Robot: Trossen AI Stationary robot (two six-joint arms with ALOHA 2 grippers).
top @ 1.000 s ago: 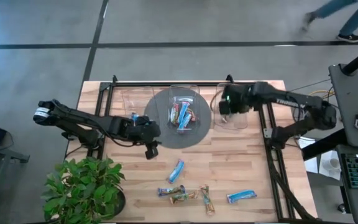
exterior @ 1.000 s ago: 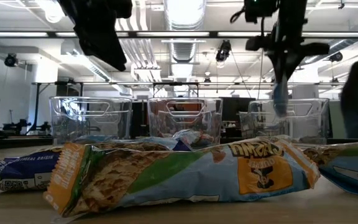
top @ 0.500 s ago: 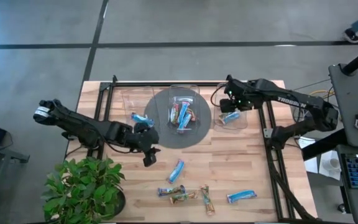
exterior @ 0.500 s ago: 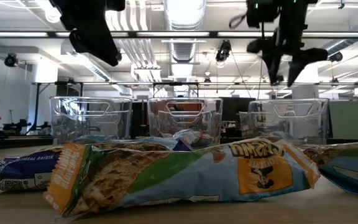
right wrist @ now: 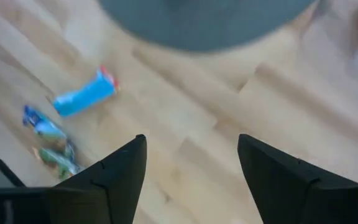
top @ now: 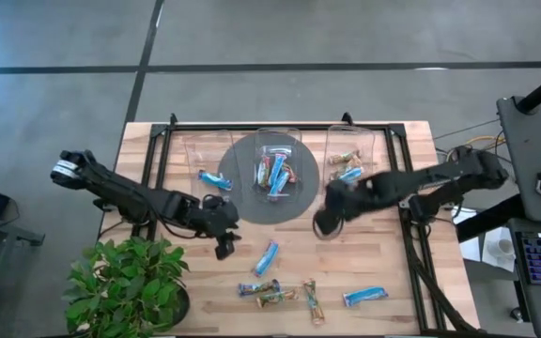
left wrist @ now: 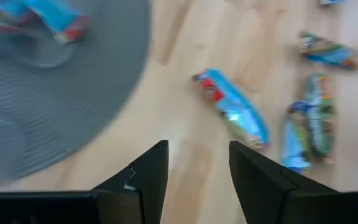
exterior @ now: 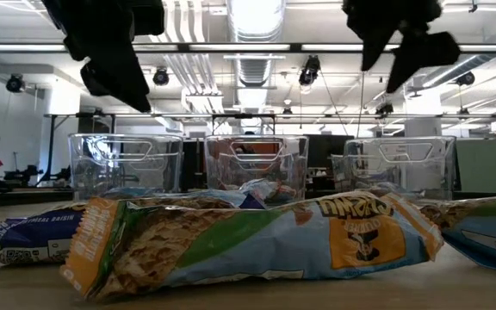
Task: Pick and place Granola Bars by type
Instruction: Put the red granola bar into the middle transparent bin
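The left tool (top: 224, 246) hangs above the bare wood of the surface (top: 383, 263), just beyond the near-left edge of the round grey mat (top: 244, 208). Its two fingers (left wrist: 148, 174) stand apart with nothing between them, and in the left wrist view a blue bar (left wrist: 234, 107) lies on the wood ahead of them, untouched.

The right tool (top: 325, 223) hovers over the surface beside the mat's right edge, in front of the right bin (top: 349, 167). Its fingers (right wrist: 122, 171) are spread wide and empty; the right wrist view shows only wood in the gap, with the same blue bar (right wrist: 84, 94) farther off. In the low view both tools hang high above the bins, touching nothing.

Three clear bins stand in a row at the back. The left bin (top: 206, 160) holds one blue bar (top: 214, 178). The middle bin (top: 277, 161), sitting on the mat, holds several bars (top: 275, 171), blue and multicoloured. The right bin holds a blue bar (top: 347, 175) and some brownish ones (top: 348, 159).

Loose bars lie on the front of the surface: one blue bar (top: 267, 256) between the two tools, a cluster of multicoloured bars (top: 282, 295) nearer the front edge, and another blue bar (top: 364, 297) to the right of it. A potted plant (top: 128, 280) stands at the front left corner.
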